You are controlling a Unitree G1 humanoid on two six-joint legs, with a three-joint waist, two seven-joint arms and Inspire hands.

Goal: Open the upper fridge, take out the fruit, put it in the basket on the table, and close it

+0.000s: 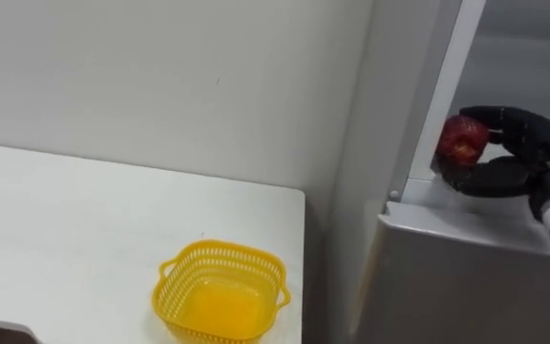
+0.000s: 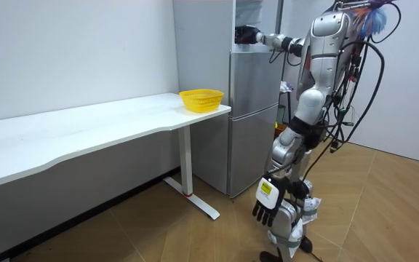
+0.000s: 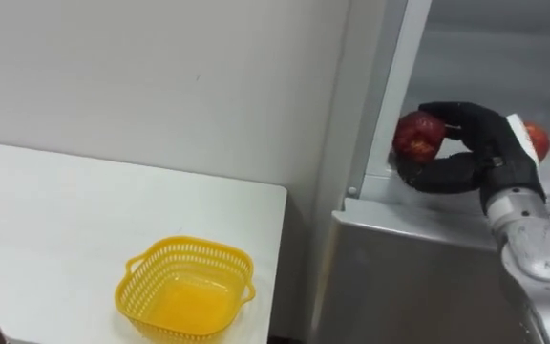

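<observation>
A round red apple (image 1: 461,140) is held in the black right hand (image 1: 528,143), whose fingers are curled over the top of the fruit while the thumb is pressed in from below. The apple is seen at the front edge of the open upper compartment of the tall silver-grey fridge (image 1: 447,277), just above the sill and close to the door frame. A second red fruit (image 3: 539,139) is glimpsed deeper inside, just behind the wrist. The left hand (image 2: 265,209) is hung low beside the leg, fingers loose and apart.

A yellow perforated plastic basket (image 1: 256,263) is set near the corner of the white desk (image 1: 84,220), next to the fridge; it is judged to be the likely destination.

Several failures can be foreseen. The apple is smooth and gripped only at its upper and lower sides, so it could be squeezed out and dropped into the gap between fridge and desk. The frame could be struck if the arm is swung sideways too early. The rear fruit could be dragged out by the wrist.
</observation>
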